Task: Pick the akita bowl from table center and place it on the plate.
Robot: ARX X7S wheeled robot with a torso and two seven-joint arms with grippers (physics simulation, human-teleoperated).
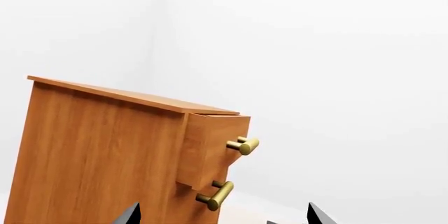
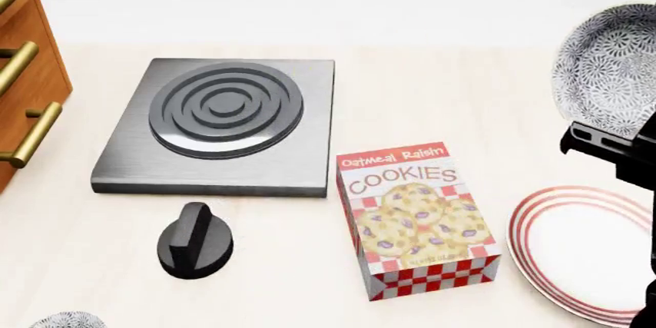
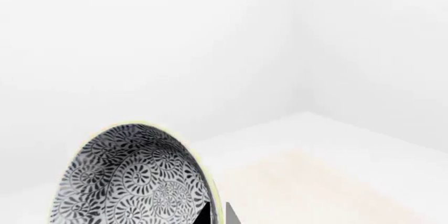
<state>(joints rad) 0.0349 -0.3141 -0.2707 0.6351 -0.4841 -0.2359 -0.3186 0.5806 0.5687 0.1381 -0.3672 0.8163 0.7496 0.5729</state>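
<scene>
Floral-speckled akita bowl (image 2: 607, 68), ringed plate (image 2: 584, 250)

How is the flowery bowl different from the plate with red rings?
The bowl is deep with dark grey swirly flowers; the plate is flat and white with red rings round its edge. The bowl is tipped on its side up in the right gripper; the plate lies flat on the table. Both are round.

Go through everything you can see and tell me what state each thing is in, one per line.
akita bowl: lifted, tipped on its side, held at its rim by the right pincer.
plate: flat on the table, nothing on it.
left pincer: open, holding nothing.
cookie box: lying flat, closed.
cabinet top drawer: pulled slightly open.
burner knob: beside the burner.
</scene>
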